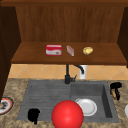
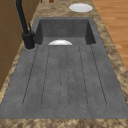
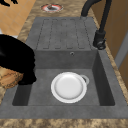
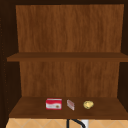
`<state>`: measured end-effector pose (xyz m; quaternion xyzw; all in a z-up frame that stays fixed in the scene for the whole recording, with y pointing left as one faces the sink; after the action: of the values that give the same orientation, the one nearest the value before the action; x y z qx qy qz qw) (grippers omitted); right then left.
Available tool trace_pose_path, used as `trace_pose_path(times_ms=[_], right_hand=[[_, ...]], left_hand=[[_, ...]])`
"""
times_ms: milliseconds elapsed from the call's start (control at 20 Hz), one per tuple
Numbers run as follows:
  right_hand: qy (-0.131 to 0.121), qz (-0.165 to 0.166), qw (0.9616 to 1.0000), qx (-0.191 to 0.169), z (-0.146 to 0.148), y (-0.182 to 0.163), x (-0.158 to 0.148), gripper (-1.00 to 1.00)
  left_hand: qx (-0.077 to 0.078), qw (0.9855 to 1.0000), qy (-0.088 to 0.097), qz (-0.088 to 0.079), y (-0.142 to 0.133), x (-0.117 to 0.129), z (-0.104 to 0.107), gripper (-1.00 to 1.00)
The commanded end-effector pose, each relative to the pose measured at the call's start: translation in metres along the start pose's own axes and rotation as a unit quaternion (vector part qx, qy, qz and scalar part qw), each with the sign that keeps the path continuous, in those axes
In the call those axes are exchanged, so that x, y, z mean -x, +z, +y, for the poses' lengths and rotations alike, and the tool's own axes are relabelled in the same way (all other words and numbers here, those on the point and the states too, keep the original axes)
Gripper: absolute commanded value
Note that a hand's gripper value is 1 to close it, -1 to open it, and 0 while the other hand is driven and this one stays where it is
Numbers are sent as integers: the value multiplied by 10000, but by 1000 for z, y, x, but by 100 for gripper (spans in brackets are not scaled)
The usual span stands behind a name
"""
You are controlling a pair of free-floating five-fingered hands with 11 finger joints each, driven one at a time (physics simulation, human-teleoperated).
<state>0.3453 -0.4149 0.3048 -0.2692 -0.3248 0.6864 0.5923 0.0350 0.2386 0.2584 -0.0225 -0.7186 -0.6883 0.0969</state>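
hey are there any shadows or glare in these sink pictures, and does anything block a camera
Front view: a big red ball sits close to the lens, covering the sink's front edge; flat lighting, no glare. Right side view: the right hand looms large at the left edge; the white plate is evenly bright. Upper view: the cabinet's side walls are dark.

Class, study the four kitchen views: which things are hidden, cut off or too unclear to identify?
- Brown object under the right hand: right side view, the hand covers most of it.
- White plate in the basin: front view, the red ball overlaps its left edge.
- Round yellowish item on the shelf: too small to identify.
- Red-rimmed dish: cut by the front view's left edge.
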Motion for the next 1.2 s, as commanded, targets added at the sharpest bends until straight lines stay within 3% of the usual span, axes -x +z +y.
trace_pose_path(times_ms=[0, 600, 950, 1150], right_hand=[[3, -1, 9998, 182, -1, -5, -31, 100], [23, -48, 9980, 624, 31, -47, -125, 100], [-82, -140, 9986, 499, 58, -106, -172, 100], [-111, -173, 9996, 212, 64, -153, -190, 100]], left_hand=[[0, 10000, 0, 0, 0, 0, 0, 0], [0, 10000, 0, 0, 0, 0, 0, 0], [0, 10000, 0, 0, 0, 0, 0, 0], [0, 10000, 0, 0, 0, 0, 0, 0]])
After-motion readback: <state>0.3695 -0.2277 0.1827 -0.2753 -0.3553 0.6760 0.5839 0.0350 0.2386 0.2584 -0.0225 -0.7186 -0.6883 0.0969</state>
